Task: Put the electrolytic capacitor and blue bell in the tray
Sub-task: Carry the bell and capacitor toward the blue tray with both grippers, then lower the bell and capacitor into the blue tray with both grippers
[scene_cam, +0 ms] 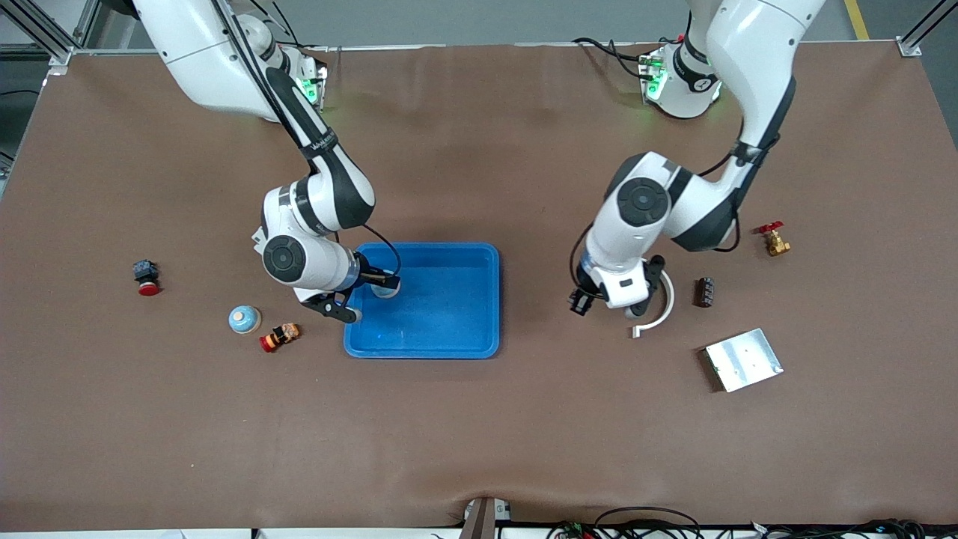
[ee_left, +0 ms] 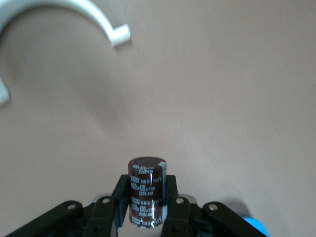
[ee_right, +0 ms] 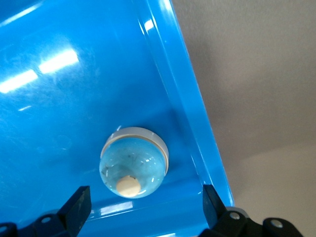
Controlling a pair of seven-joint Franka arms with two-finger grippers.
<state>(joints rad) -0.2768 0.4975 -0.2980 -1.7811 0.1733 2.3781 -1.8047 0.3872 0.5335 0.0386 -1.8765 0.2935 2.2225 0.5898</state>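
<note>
Upright dark-brown cylindrical electrolytic capacitor (ee_left: 146,192), clamped in left gripper (ee_left: 146,207), hangs over table toward the left arm's end from shallow bright blue plastic tray (scene_cam: 449,299) (right gripper (ee_right: 143,207) spread above the pale-blue domed bell (ee_right: 133,165) lying there).

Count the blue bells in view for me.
2. One bell lies in the tray, under the open right tool. The other bell sits on the table toward the right arm's end, beside a small red-and-orange part.

A robotics lab — two bench-mounted arms, brown-covered table (scene_cam: 479,434), aluminium framing.
</note>
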